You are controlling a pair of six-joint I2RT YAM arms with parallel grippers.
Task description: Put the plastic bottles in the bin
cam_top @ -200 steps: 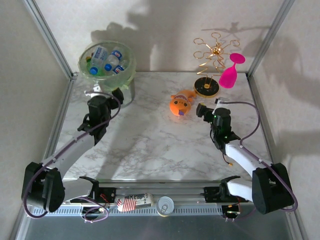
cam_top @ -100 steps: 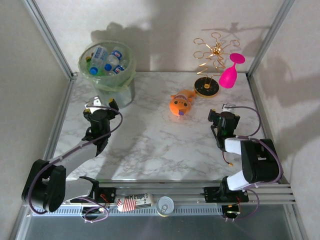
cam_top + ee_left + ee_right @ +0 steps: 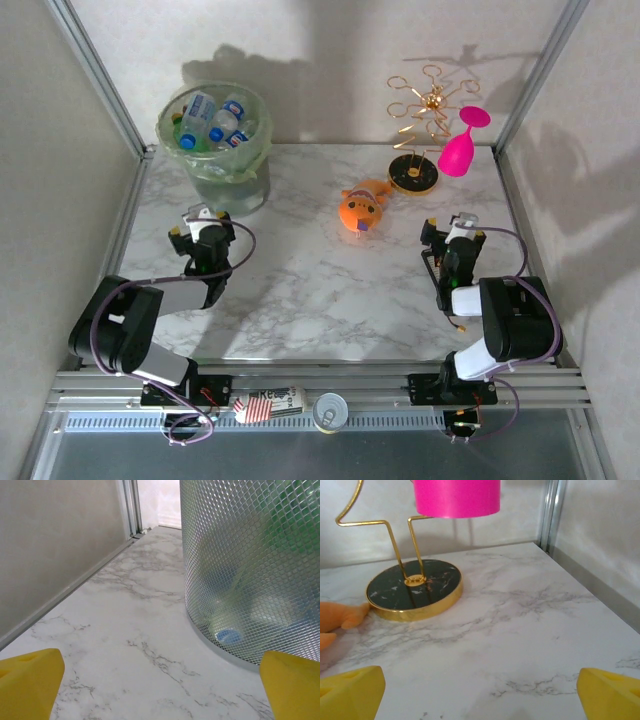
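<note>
Two grippers are sitting low over the near half of the marble table [image 3: 300,290], each with its jaws spread fully apart and gripping nothing. The left gripper [image 3: 203,225] is pointing toward the far-left corner. In its wrist view its yellow fingertips [image 3: 30,680] are framing bare marble, with the bin's meshed wall just ahead on the right. The right gripper [image 3: 453,228] is sitting near the table's right edge, and its fingertips [image 3: 610,692] are also framing bare marble.

Farther out, toward the middle of the table, an orange fish toy [image 3: 362,208] is lying just short of the gold wire stand [image 3: 413,176]. A pink goblet [image 3: 460,145] is hanging bowl downward at the stand's right side.

At the far-left corner the bin [image 3: 228,182] is standing upright on the marble, just beyond the left gripper. The plastic bottles [image 3: 212,120] are lying piled inside it, green and clear with blue caps. One blue cap [image 3: 227,635] is showing through the wall near the bin's floor.
</note>
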